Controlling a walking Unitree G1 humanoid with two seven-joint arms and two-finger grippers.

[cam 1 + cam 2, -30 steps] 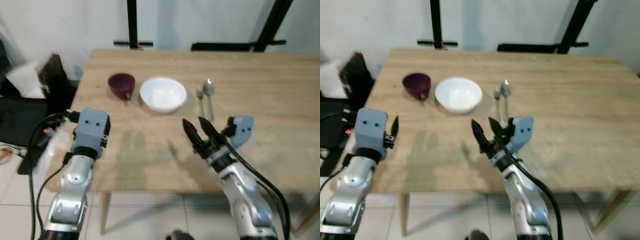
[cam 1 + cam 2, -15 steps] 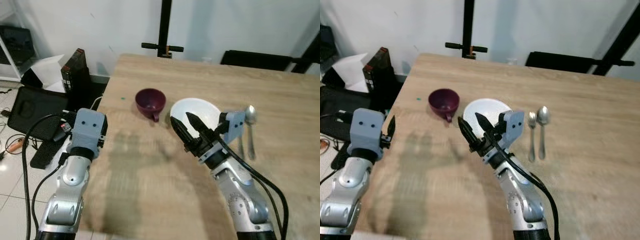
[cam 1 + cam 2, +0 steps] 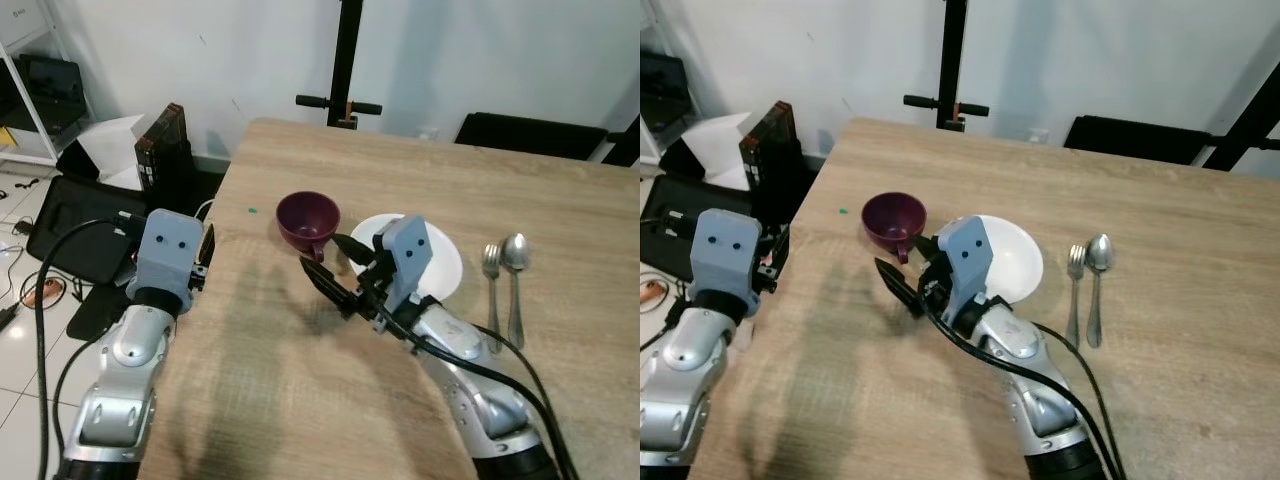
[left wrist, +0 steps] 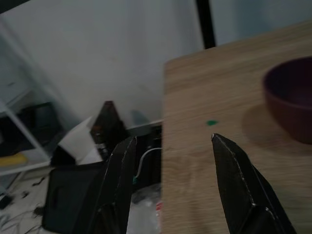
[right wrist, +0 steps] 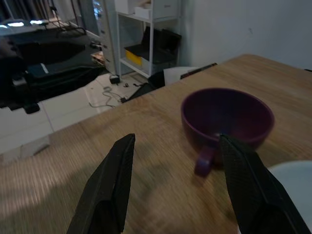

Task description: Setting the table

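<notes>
Right gripper (image 3: 335,268) is hovering just beside purple cup (image 3: 308,219), fingers spread, holding nothing. Left gripper (image 4: 173,185) is also gaping, empty.

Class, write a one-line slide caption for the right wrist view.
Open right tool faces the purple cup on the wooden table, white bowl alongside.

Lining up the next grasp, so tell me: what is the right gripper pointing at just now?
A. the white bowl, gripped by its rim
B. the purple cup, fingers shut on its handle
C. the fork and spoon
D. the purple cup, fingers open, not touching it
D: the right gripper points at the purple cup, its open fingers short of the handle.
</notes>
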